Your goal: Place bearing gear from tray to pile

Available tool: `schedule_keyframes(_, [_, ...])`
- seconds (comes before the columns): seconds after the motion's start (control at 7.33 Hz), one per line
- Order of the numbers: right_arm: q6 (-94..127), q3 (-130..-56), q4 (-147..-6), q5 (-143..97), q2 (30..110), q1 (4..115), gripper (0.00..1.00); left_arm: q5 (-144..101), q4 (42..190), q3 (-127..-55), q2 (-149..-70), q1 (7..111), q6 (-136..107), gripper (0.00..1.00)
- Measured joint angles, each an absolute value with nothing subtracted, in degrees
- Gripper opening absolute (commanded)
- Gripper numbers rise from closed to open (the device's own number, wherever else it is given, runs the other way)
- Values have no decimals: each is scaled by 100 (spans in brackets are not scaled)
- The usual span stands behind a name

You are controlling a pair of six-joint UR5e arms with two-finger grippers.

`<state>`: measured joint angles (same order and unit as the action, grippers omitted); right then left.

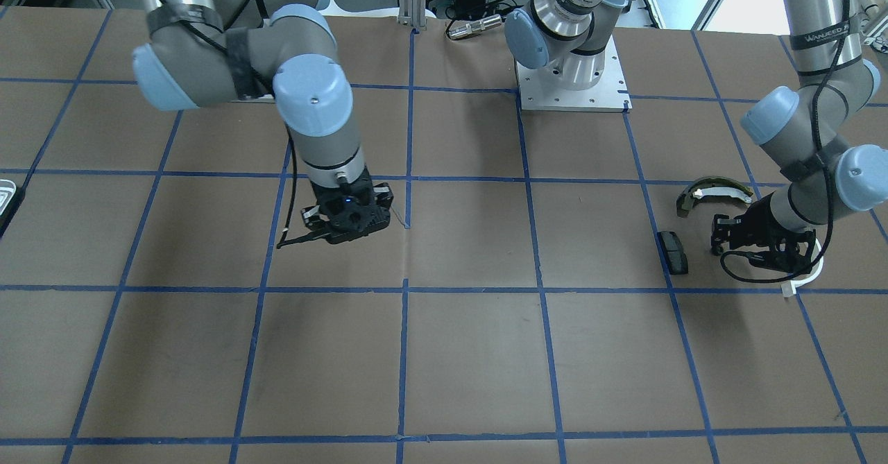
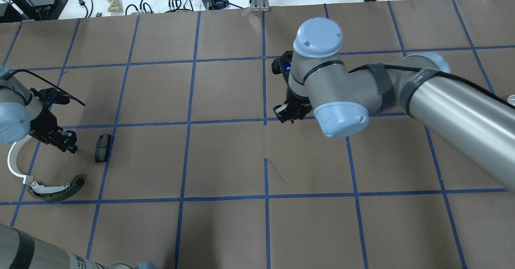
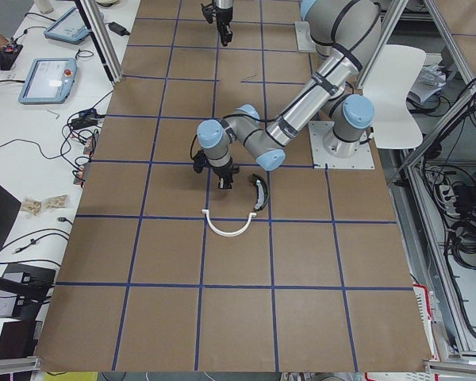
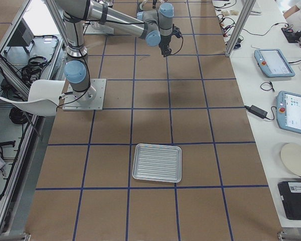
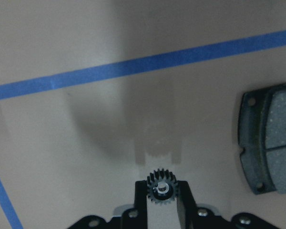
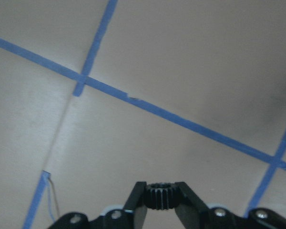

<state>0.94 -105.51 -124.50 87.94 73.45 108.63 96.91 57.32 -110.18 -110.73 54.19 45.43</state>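
Left tool (image 5: 162, 183) clamps a bearing gear (image 5: 162, 189) near the brake pad (image 5: 269, 143); right tool (image 6: 161, 185) clamps a second gear (image 6: 162, 195); tray (image 4: 157, 163) lies apart.

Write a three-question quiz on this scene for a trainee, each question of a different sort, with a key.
1. True or false: the left fingers are open and empty.
2. Multiple choice: in the left wrist view, which part shows to the right of the left fingers? A. white arc B. black pad C. brake shoe
3. Short answer: what do the right fingers hold?
Key: 1. False, they are shut on a bearing gear. 2. B. 3. A small toothed gear.
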Motion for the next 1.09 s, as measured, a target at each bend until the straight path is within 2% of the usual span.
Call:
schedule_keyframes(0.14, [927, -10553, -12698, 8786, 7092, 11238, 1, 9680, 5755, -11001, -11044, 5440, 4523, 100])
schedule_keyframes(0.27, [1506, -10558, -12904, 8778, 6860, 11480, 10, 9670, 5794, -10966, -10982, 5497, 4480, 100])
schedule_keyframes(0.55, [1981, -10556, -13042, 8709, 6655, 11629, 100, 9666, 6097, -10754, -10810, 5854, 4138, 100])
schedule_keyframes(1.09, [1417, -9998, -12604, 8877, 6812, 11092, 100, 9460, 6968, -10270, -10364, 7283, 2188, 100])
